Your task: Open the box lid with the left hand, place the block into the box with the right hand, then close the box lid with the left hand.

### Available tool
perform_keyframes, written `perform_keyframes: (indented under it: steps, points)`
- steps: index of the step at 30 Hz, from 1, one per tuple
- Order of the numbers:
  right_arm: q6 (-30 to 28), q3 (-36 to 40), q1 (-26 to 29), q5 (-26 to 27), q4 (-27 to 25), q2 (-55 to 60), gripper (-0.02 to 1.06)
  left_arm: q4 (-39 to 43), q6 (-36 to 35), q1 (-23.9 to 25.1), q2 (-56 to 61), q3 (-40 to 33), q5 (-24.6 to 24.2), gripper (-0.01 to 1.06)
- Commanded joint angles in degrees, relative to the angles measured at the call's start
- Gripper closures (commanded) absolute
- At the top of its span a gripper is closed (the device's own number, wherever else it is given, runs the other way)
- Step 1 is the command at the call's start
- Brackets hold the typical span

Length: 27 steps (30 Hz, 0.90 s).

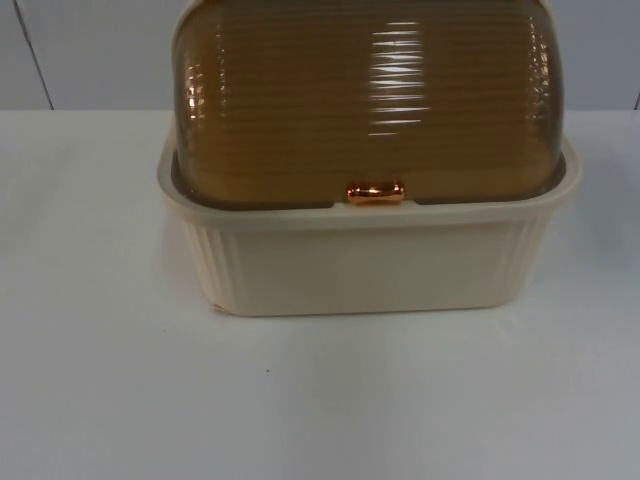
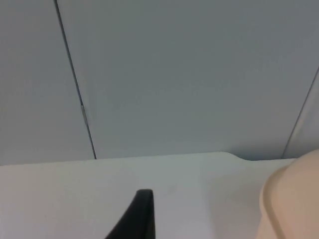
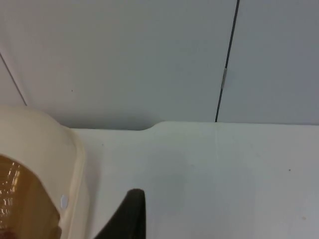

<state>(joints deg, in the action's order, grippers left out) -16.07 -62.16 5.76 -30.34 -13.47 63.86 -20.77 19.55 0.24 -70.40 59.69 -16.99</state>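
Observation:
A cream ribbed box [image 1: 365, 265] stands in the middle of the white table in the top view. Its amber see-through domed lid [image 1: 365, 95] is down over the box, with a small copper handle [image 1: 376, 193] at the lid's front edge. A black fingertip [image 2: 142, 211] of my left gripper hangs over the table to one side of the box, whose cream end [image 2: 294, 199] shows close by. A black fingertip [image 3: 130, 214] of my right gripper hangs at the box's other end, beside the cream wall [image 3: 45, 149] and a strip of amber lid [image 3: 15, 199].
The white table top [image 1: 320, 400] stretches in front of the box and to both its sides. A grey partition wall [image 1: 90, 50] stands right behind the box, where the table ends.

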Motion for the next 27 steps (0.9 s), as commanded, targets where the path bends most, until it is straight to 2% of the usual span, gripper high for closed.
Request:
perform_keyframes:
  steps: [1, 6, 10, 13, 17, 19, 21, 22, 23, 24, 26, 27]
  points:
    - [0.03, -0.01, 0.38, 0.60, 0.93, -1.21, 0.00, -0.68, -0.45, -0.41, 1.33, 0.10, 1.54, 0.00]
    - [0.03, -0.01, 0.38, 2.11, 1.35, -2.49, 0.00, -0.68, -0.45, -0.41, 3.88, 0.10, 5.08, 0.00]
    - [0.22, -0.01, 0.38, 8.44, 1.35, -4.08, 0.00, -0.68, -0.45, -0.24, 6.66, 0.10, 5.97, 0.00]
    - [0.22, -0.01, 0.38, 10.67, 1.35, -5.31, 0.00, -0.68, -0.45, -0.24, 7.89, 0.10, 6.43, 0.00]
    - [0.22, -0.01, 0.38, 8.11, 1.61, -6.89, 0.00, -0.68, -0.45, -0.24, 10.01, 0.10, 6.31, 0.00]
    - [-0.81, -0.01, 0.38, 3.31, 4.56, -7.13, 0.00, -0.12, -0.45, -0.24, 11.10, 0.10, 4.30, 0.00]
    - [-2.35, 0.09, 0.38, -0.58, 5.39, -6.91, 0.00, 0.42, -0.45, -0.24, 11.86, 0.10, 0.11, 0.00]
    - [-2.19, 0.23, 0.38, -1.33, 3.99, -6.91, 0.00, 0.55, -0.45, -0.24, 12.07, 0.10, -2.67, 0.00]
    - [-2.19, 0.79, 0.38, -1.32, 0.31, -7.16, 0.00, 0.66, -0.45, -0.24, 12.07, 0.10, -5.26, 0.00]
    - [-2.19, 0.79, 0.38, -1.32, 0.31, -7.16, 0.00, 0.66, -0.45, -0.24, 12.07, 0.10, -5.26, 0.00]
    - [-4.18, 2.84, 0.38, -0.99, -7.98, -7.73, 0.00, 0.66, -0.45, -0.24, 12.07, -0.01, -9.01, 0.00]
    - [-6.76, 4.56, 0.38, -0.99, -13.81, -8.16, 0.00, 0.66, -0.45, -0.24, 12.07, -0.01, -10.21, 0.00]
